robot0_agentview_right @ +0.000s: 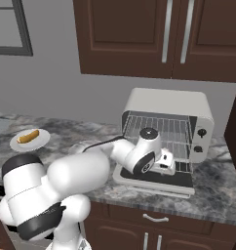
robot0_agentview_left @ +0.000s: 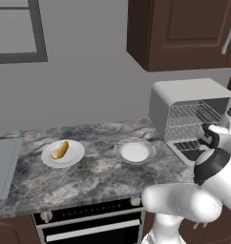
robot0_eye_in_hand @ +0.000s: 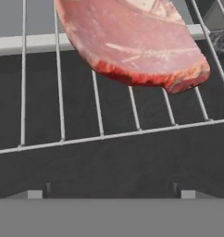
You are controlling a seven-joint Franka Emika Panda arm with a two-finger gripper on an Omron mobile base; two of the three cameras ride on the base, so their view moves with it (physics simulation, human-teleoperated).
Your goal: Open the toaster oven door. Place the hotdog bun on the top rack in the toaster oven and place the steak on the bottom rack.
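From behind the arm's left, the left base view looks forward and down over the counter (robot0_agentview_left: 89, 176), toaster oven (robot0_agentview_left: 184, 102) far right. The right base view, behind its right, faces the same toaster oven, nearer and centred. The hand view sits very close above a wire rack (robot0_eye_in_hand: 100, 115).

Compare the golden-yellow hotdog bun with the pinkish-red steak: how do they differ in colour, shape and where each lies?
The golden-yellow hotdog bun is elongated and rounded; the pinkish-red steak is a flat slab with paler streaks. The bun lies on a white round plate on the marbled grey counter; the steak lies on a silver wire rack in the light grey toaster oven. Neither is held: the gripper is open.
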